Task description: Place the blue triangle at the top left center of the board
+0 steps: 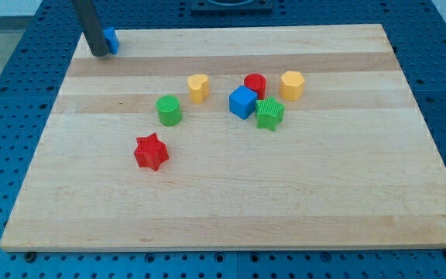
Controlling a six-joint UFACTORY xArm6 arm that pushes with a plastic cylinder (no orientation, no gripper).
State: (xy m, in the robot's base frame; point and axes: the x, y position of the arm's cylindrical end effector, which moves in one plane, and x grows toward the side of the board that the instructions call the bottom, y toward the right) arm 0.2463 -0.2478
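Blue triangle (111, 39) top-left corner; upright rod's tip (98, 54) touching its left.

- Board (231, 194): pale wood in lengthwise strips, smooth, matt.
- Red star (151, 152), green star (269, 113), green cylinder (169, 110): finely ribbed plastic, matt.
- Rod (91, 27): dark, dull, smooth.
- Surrounding table (6, 85): blue, perforated with hole rows.

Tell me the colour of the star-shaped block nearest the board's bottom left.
Red. The red star shows plainly in the camera view, lying alone below the green cylinder.
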